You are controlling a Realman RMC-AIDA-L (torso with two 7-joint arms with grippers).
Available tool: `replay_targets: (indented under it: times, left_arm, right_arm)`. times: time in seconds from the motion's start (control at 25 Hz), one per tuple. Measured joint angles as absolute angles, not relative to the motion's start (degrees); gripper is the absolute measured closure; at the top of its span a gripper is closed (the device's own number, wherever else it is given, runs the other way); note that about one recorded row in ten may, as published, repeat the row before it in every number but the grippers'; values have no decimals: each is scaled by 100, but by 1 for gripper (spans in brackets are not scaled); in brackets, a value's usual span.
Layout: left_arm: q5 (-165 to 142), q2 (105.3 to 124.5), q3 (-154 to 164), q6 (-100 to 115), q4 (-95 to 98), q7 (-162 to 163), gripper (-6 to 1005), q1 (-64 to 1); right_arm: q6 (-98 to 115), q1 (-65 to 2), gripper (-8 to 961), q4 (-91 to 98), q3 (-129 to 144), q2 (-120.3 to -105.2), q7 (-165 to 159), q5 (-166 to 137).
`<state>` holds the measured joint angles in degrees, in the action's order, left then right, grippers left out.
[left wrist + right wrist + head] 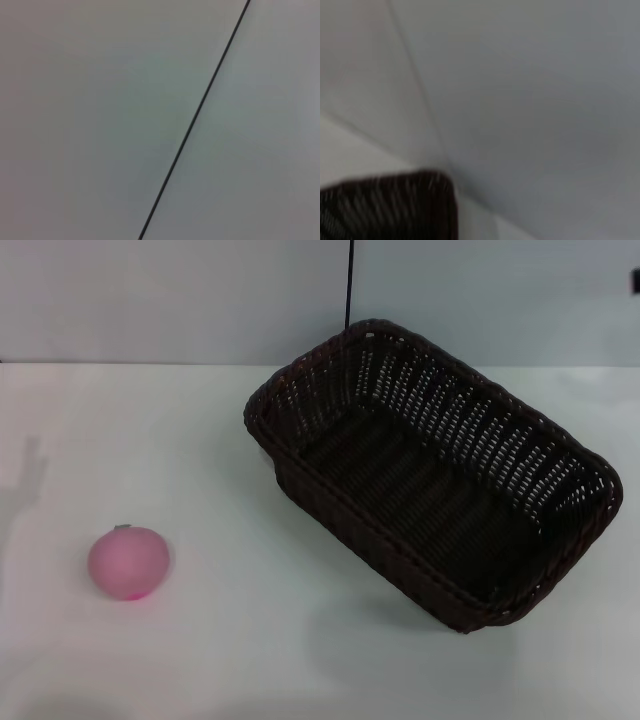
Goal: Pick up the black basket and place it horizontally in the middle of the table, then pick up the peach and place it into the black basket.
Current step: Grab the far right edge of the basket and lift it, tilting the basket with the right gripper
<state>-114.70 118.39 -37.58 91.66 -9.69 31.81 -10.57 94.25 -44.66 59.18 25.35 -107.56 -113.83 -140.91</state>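
Two steps, neither done: black basket [430,480] sits on the right half of the white counter [260,640], long axis skewed diagonally, far end toward centre and near end toward the front right, open side up, nothing in it. Peach [129,562] rests on the counter at front left, well apart from the basket. Only the tip of the right gripper shows in the head view. Left wrist view shows only a plain wall with a thin dark line across it, so I judge the left arm parked clear of the work. Right wrist view catches a blurred corner of the basket's rim [395,200] against the wall, so the right gripper is likely near the basket's far side. Fingers on both sides: cannot tell, too little visible. Step in hand looks like the approach for the basket pick. Next move needs the right gripper down onto the braided rim, then lift, rotate the basket square to the counter edge, and set it at centre. Peach after that, probably left arm.
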Motion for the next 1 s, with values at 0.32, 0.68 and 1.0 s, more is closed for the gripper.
replay_targets:
  times: [0.32, 0.68, 1.0]
  left_arm:
    - [-11470, 11846, -3673, 9156, -966, 3233, 212, -1061]
    - [-11470, 11854, -3629, 9059, -973, 3235, 210, -1086]
    - [-11469, 11856, -3559, 9024, -1029, 3235, 209, -1099]
  right_arm:
    - [9349, -4817, 150, 5565, 3674, -10827, -11446, -14435]
    - [8832, -4610, 151, 5198, 3732, -11279, -11010, -14248]
    - [8401, -4587, 152, 4679, 3855, -11376, -10834, -14254]
